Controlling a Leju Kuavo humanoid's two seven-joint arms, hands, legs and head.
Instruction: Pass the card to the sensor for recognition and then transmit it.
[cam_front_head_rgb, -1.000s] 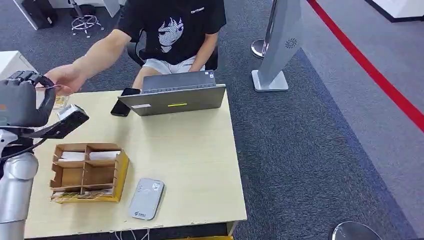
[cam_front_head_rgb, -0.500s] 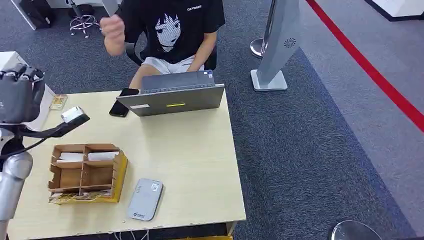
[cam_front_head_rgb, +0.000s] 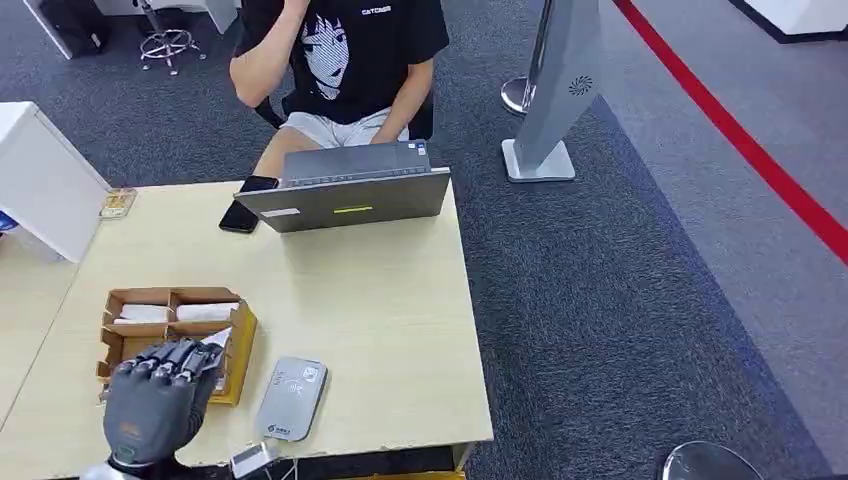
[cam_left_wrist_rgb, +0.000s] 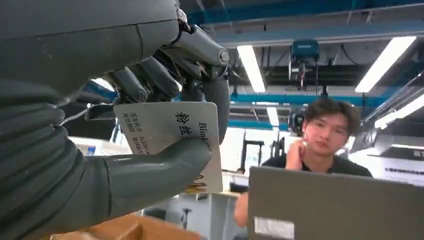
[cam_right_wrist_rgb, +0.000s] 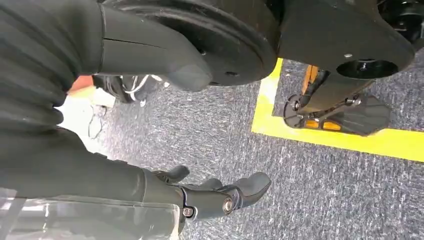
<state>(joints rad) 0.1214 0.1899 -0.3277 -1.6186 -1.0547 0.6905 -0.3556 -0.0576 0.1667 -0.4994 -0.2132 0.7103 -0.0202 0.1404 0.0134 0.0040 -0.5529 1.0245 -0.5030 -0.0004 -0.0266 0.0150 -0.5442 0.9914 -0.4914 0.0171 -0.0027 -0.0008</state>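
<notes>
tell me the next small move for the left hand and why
Probably shift the left hand toward the grey sensor beside it: it already pinches the card above the cardboard box, and the card isn't over the sensor yet.

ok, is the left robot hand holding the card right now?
Yes, in the left wrist view the left robot hand pinches the white printed card between thumb and fingers.

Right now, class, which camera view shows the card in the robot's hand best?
The left wrist view: the white card faces the camera, printed side legible, pinched between the left hand's thumb and fingers. The head view shows a white corner of it past that hand's fingers, over the cardboard organiser. The right wrist view looks at the floor.
</notes>
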